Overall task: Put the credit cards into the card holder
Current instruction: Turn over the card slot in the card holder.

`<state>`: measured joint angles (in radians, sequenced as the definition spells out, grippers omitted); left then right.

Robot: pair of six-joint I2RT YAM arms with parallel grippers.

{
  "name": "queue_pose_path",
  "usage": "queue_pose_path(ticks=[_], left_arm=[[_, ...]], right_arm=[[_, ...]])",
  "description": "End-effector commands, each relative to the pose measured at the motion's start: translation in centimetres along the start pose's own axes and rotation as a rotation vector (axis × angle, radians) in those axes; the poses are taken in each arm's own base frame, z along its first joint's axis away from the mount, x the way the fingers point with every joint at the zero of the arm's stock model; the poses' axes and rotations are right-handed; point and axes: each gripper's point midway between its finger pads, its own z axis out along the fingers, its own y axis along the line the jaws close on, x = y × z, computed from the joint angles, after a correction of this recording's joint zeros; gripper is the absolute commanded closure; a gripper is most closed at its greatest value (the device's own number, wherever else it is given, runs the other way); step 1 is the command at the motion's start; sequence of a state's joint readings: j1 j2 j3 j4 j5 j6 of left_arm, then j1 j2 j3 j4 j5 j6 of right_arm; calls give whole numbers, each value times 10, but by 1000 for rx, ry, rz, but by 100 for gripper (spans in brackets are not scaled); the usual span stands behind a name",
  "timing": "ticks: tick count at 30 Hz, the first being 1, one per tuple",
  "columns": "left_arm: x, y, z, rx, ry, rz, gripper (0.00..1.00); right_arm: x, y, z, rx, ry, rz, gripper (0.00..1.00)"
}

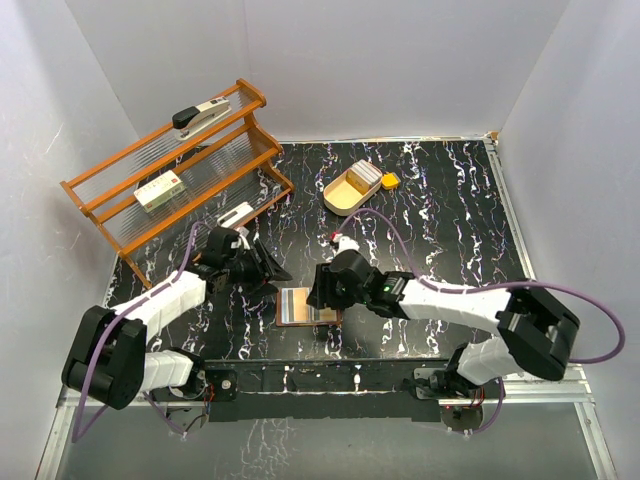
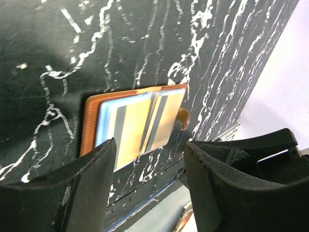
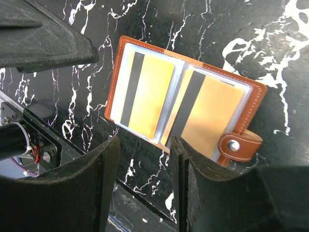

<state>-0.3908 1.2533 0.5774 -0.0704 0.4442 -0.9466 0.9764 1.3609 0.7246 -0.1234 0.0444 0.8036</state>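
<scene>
- Right, the left gripper (image 1: 258, 266) (image 2: 149, 154) is released and empty. It would do best as a brace, with one fingertip pressed on the leather border so nothing skids.
- Next along is the card holder (image 1: 305, 307) (image 2: 87, 126) (image 3: 186, 101), spread open and flat. I'd say any seating push should run along the sleeve, low and gentle.
- Over to the right gripper (image 1: 322, 290) (image 3: 145, 145), fingers parted and carrying nothing. It looks like the one to nudge, then lift clear without snagging the snap tab (image 3: 240, 146).
- Two yellow credit cards (image 2: 130, 130) (image 3: 145, 94) sit in the sleeves, one per half. One may poke past the edge, though I can't be sure.
- Positions: the holder lies just ahead of the left fingertips, apart from them. It also sits directly under the right gripper's fingers, so it is between the two grippers.
</scene>
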Motion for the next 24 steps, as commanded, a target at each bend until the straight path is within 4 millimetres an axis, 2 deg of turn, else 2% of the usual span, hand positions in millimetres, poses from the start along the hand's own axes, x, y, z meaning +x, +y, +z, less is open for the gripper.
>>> queue_pose_path(ticks=[1,6,11,13,19,24], left_arm=[[11,1,-6,75,61,-65,45],[14,9,-2,63,76,-86,47],[17,15,3,62,90,-104,60],[19,19,6,54,95,-107,61],[20,24,10,49,107,-101,54],[18,20,12,66,107,-84,52]], right_arm=[[-24,37,10,-84,-49,10,57],[-19,46,27,-97,-24,30,56],[-11,40,44,-66,0,26,57],[-8,36,50,-47,10,25,59],[5,14,61,38,39,13,71],[19,-2,66,95,75,-3,89]])
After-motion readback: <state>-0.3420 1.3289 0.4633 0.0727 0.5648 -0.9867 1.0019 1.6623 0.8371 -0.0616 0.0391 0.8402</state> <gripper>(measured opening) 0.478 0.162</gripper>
